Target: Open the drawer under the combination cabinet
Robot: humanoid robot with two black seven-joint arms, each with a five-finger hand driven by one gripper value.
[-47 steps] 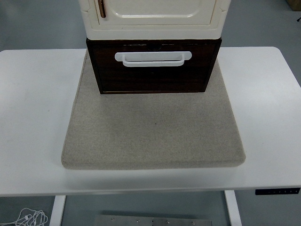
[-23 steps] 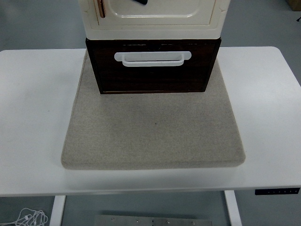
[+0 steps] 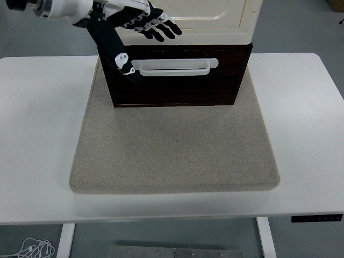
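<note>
Left robot hand (image 3: 141, 29): in from the upper left, fingers (image 3: 161, 29) spread and relaxed, gripping nothing; thumb angled down near the left end of the drawer handle, contact not clear.
Right robot hand: out of view.
Drawer handle (image 3: 174, 67): white bar, horizontal, high on the drawer front, just below and right of the robot hand.
Drawer (image 3: 175, 75): dark brown, closed as far as can be judged, directly under the cream cabinet.
Combination cabinet (image 3: 183, 19): cream upper unit with a panelled door, stacked on the drawer; top cropped.
Felt mat (image 3: 174, 156): grey-beige, under the cabinet, reaching well forward of the drawer.
Worktop (image 3: 37, 134): white, bare either side of the mat.
Step in hand: approach to the handle, grasp not yet made.
Doing it well: lower toward the handle's middle rather than its left end, hook fingers behind the bar, close firmly, then draw straight toward the near edge.
Risk: off-centre or upward pull likely to skew the drawer or drag the whole cabinet across the mat.
</note>
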